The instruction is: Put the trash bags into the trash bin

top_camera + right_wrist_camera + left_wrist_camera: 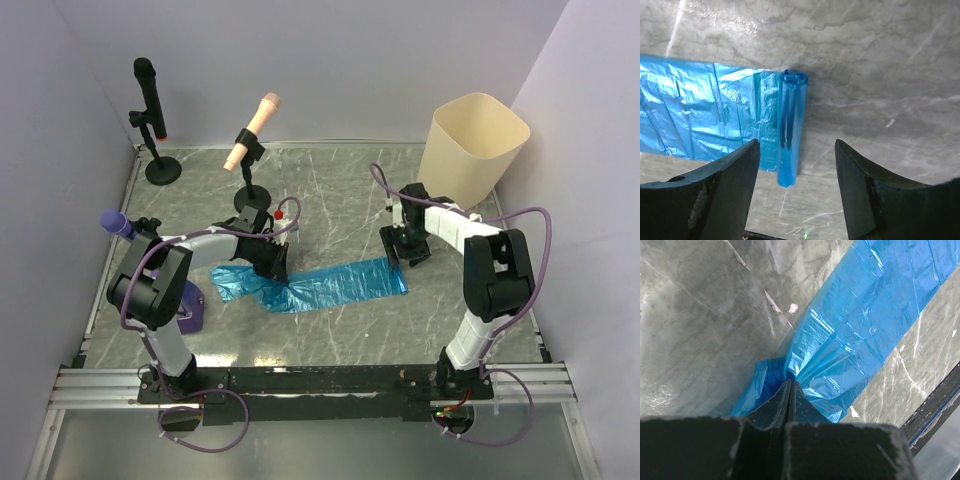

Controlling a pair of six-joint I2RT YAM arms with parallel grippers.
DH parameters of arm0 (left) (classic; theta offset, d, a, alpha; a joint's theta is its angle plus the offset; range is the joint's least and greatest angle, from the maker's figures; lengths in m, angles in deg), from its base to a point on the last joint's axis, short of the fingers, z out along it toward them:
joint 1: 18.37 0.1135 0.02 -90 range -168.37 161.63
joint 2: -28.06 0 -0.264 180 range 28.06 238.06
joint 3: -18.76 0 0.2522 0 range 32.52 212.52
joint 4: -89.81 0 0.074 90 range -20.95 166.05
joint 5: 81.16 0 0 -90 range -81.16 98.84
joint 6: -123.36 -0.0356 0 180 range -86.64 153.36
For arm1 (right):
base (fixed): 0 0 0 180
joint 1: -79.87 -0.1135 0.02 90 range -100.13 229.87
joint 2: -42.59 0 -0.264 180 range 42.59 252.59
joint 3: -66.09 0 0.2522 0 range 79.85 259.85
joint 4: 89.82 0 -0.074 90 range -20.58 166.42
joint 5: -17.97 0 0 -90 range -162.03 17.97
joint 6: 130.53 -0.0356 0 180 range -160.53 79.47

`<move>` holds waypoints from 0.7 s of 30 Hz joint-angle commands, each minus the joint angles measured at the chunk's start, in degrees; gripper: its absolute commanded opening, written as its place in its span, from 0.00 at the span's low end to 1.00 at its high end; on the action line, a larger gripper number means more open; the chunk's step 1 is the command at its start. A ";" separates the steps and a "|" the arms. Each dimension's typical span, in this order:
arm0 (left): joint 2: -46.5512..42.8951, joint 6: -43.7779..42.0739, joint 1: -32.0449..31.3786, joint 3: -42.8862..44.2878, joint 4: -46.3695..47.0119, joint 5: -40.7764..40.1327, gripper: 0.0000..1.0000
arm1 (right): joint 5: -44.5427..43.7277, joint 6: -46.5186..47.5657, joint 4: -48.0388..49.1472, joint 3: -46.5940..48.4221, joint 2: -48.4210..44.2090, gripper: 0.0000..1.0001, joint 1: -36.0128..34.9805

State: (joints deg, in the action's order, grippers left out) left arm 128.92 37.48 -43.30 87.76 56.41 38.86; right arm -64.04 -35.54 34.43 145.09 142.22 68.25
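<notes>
Pale lilac walls close in a grey marbled desk (340, 200). At its centre the blue trash bags (330, 285) lie as one flat strip, running from nine to three o'clock. The left gripper (790, 385) is pinched tight on bunched film toward nine. The right gripper (410, 252) hangs wide apart over the rolled end (790, 125) at three. The pick-up seems in hand. Next, the right should close on that roll, then both carry it to the trash bin (475, 140), upright at one o'clock.
</notes>
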 commanded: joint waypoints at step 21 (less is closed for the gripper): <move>-3.56 -1.75 2.08 -2.07 -1.10 -5.76 0.08 | 11.01 -13.25 -0.18 4.11 8.55 0.99 -11.92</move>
State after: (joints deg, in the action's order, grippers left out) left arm 127.06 36.98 -41.62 86.73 56.48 35.78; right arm -54.38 -44.91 34.36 147.80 147.03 61.41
